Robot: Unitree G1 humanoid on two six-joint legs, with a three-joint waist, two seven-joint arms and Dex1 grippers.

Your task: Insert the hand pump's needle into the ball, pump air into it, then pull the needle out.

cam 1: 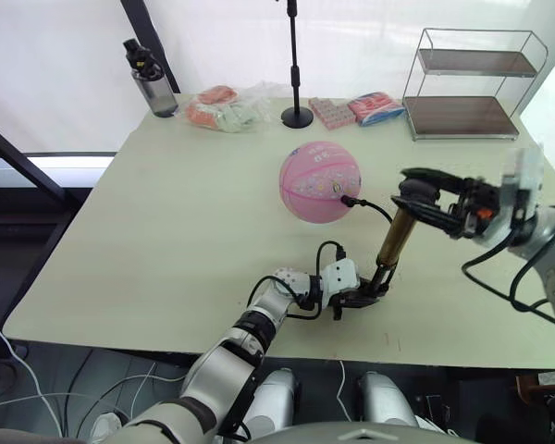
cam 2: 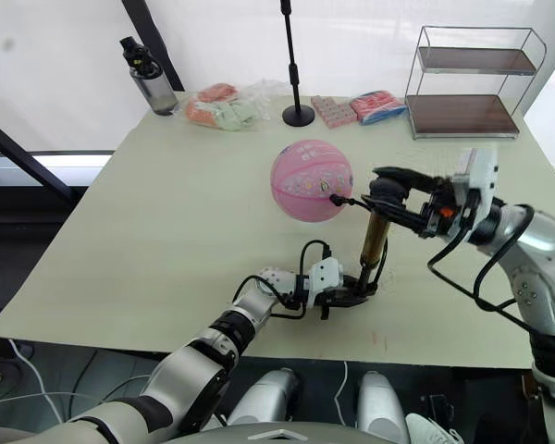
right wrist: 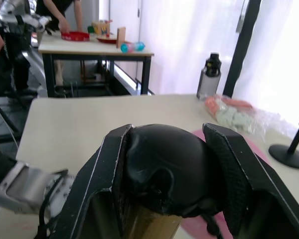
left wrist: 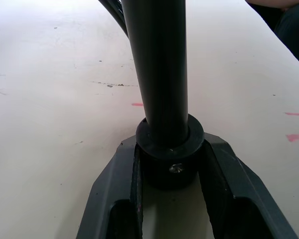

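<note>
Ball (cam 1: 320, 181) sat on the desk (cam 1: 166, 240) slightly past centre, with the hand pump (cam 1: 394, 239) standing just beside it at about 4 o'clock, tilted a little, top leaning away from the robot. Thin black hose ran from the pump's lower end across to the ball's near-right side, where a black fitting (cam 1: 350, 200) touched the skin. The needle itself was too thin to make out; judged already seated in the valve.

Left claw (cam 1: 363, 294) was clamped on the pump's black base cap, one finger either side; left wrist view showed the cap (left wrist: 170, 149) squeezed between the pads, resting on the desk. Right claw (cam 1: 425, 199) was closed around the black T-handle at the pump's top; right wrist view showed the rounded handle (right wrist: 164, 167) filling the gap between the fingers, gold barrel just below.

Step in hand, as judged: pumping. Insertion looked complete; withdrawal not yet due. Handle appeared low on the barrel, so either bottom of a stroke or start of one; could not tell which.

Next move calls for the right claw to lift and press the handle straight along the barrel's axis while the left claw pins the base. Risk: side load on the tilted pump could tug the hose and roll the ball or pull the fitting loose.

Clutter at 12 o'clock: bottle (cam 1: 151, 81), bagged items (cam 1: 227, 107), stand (cam 1: 296, 116), wire shelf (cam 1: 472, 88). Well apart from the work.
</note>
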